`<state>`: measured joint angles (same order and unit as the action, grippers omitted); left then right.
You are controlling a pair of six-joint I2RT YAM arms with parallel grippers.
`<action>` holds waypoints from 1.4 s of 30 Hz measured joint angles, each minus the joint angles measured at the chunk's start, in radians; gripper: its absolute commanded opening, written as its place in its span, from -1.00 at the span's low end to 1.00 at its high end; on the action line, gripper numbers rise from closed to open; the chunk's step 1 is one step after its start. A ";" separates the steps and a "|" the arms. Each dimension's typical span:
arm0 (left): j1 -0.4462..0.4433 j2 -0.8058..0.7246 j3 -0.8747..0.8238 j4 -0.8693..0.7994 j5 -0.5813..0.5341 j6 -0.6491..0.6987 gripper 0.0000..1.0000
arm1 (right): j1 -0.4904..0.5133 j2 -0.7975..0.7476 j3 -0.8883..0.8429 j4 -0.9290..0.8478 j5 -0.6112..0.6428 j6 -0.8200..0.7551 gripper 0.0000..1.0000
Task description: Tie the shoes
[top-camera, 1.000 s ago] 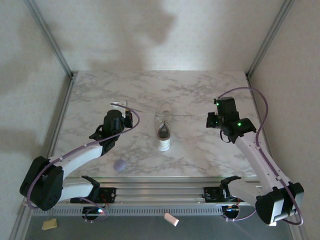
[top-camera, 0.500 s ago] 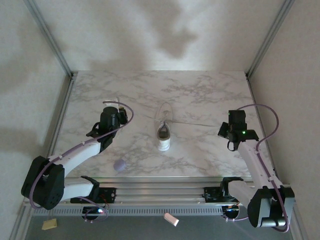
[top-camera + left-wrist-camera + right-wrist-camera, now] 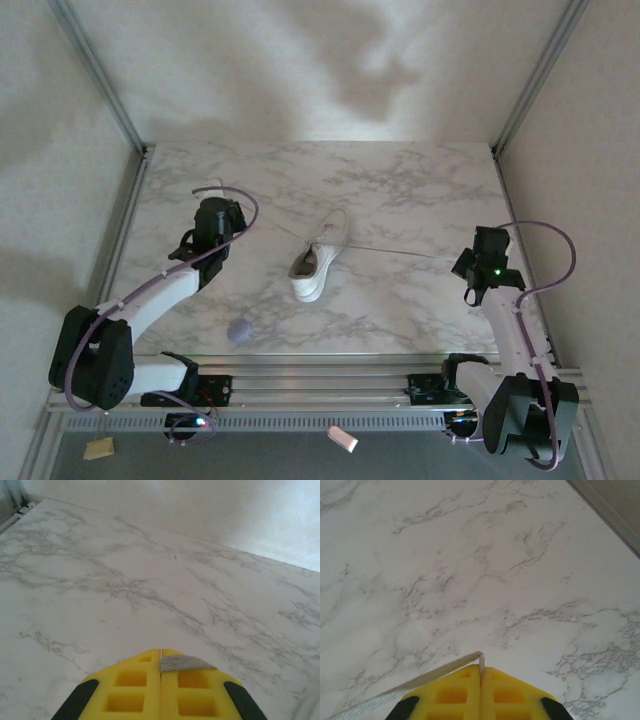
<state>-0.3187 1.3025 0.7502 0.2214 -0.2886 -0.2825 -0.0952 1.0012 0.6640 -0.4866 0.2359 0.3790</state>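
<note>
The small white sneaker (image 3: 310, 264) lies mid-table, turned at a slant with its heel toward the near left. One thin white lace (image 3: 390, 250) runs taut from it to the right. My right gripper (image 3: 476, 262) is shut on that lace near the right edge. In the right wrist view the lace (image 3: 435, 672) comes in from the left and its tip pokes up between the closed yellow fingers (image 3: 480, 666). The other lace (image 3: 280, 228) stretches left to my left gripper (image 3: 224, 214), which is shut (image 3: 160, 651); a short lace end (image 3: 207, 189) sticks out beyond it.
A small lavender blob (image 3: 238, 331) sits near the front edge, left of centre. Metal frame posts (image 3: 105, 90) flank the marble table (image 3: 400, 180), with walls close behind and to both sides.
Both arms have drawn outward, the right toward the right edge and the left toward the far left. The laces have pulled taut and the sneaker has swung round and slid left.
</note>
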 measured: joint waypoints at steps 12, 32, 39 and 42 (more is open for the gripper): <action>0.003 0.040 0.003 -0.026 -0.016 -0.003 -1.00 | -0.103 0.028 -0.034 0.048 0.000 0.038 -1.00; 0.016 -0.029 0.007 -0.084 -0.026 -0.033 -1.00 | -0.158 -0.022 -0.018 0.048 -0.074 0.057 -1.00; 0.016 -0.117 0.001 -0.116 -0.019 -0.044 -1.00 | -0.158 0.017 0.080 0.057 -0.124 0.056 -1.00; 0.016 -0.137 -0.001 -0.130 -0.019 -0.048 -1.00 | -0.158 0.052 0.117 0.059 -0.148 0.056 -1.00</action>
<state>-0.3031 1.1660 0.7494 0.0910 -0.3080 -0.3302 -0.2527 1.0531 0.7811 -0.4274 0.0875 0.4355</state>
